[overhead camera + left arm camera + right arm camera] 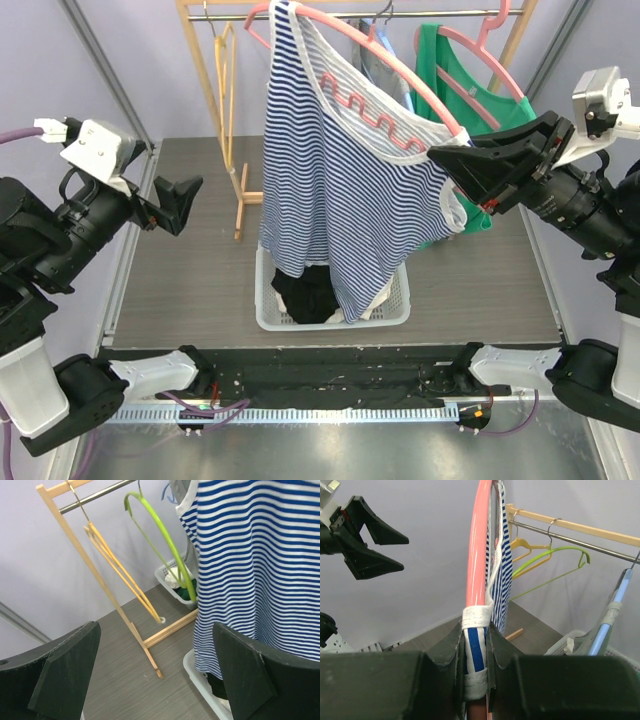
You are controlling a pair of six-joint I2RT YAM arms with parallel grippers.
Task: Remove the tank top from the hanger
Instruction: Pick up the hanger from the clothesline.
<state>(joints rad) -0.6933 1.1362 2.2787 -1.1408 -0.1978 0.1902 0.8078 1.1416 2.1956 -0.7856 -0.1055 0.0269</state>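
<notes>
A blue-and-white striped tank top (340, 190) hangs on a pink hanger (390, 70) that is tilted down to the right, above the basket. My right gripper (445, 160) is shut on the hanger's lower end. In the right wrist view its jaws (476, 640) pinch the white-edged strap (476, 655) against the pink hanger (479, 555). My left gripper (185, 205) hovers open to the left, well apart from the cloth. The left wrist view shows the wide gap of the left gripper (156, 645) empty, with the tank top (250, 570) to its right.
A white basket (265, 310) with dark and white clothes sits under the tank top. Behind it, a wooden rack (215, 80) carries a green tank top (470, 90), a grey garment, a bare lime hanger (165, 535) and a wooden hanger (120, 570).
</notes>
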